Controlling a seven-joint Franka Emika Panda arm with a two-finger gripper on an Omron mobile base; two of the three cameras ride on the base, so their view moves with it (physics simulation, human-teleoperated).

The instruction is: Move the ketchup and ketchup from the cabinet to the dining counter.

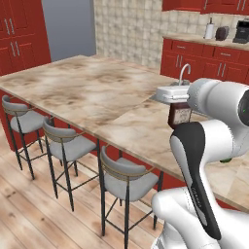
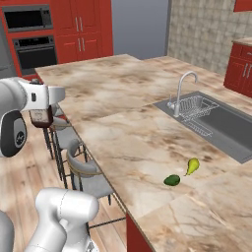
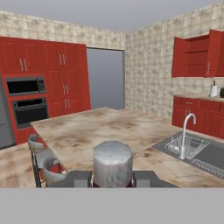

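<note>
While closed, hand [image 3: 112, 178] around ketchup [image 3: 113, 162].

Both base cameras sit behind the arm, looking down across the dining counter [image 1: 87, 87] from left and right. The hand camera looks level over the same counter toward the far open cabinet [image 3: 197, 56].

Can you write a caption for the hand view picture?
The claw holds a ketchup bottle above the dining counter.

White arm bent at the elbow, hand [image 1: 179, 104] level, fingers clamped on a bottle [image 1: 179, 115]
</note>
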